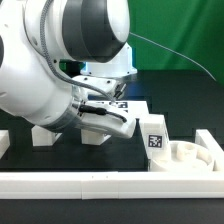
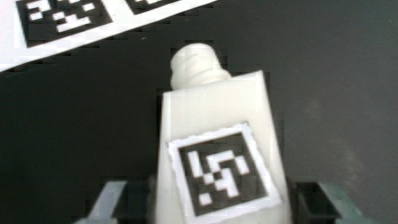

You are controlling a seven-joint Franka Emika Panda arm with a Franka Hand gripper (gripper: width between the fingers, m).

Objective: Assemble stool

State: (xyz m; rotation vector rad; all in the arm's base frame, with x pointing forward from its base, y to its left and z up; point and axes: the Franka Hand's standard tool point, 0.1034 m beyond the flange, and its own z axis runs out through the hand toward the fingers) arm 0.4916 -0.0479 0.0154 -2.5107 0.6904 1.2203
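The jaws clamp the leg (image 2: 217, 140) by its long edges, bare worktop (image 2: 71, 140) on either side, peg end toward the marker board (image 2: 89, 25); the seat (image 1: 192, 153) sits well apart beside the rail (image 1: 100, 185).

A black table (image 1: 170, 95) spreads across the scene, dark and matte, and a green backdrop (image 1: 185, 40) rises behind its far edge. Along the near side a long white rail (image 1: 100, 183) runs from the exterior view's left to the exterior view's right. At each end a short white piece turns toward the far side. Farther back, near the middle, the marker board (image 1: 138, 103) lies flat on the table, only partly in sight. The wrist view shows its white edge carrying two black-and-white tags (image 2: 68, 20).
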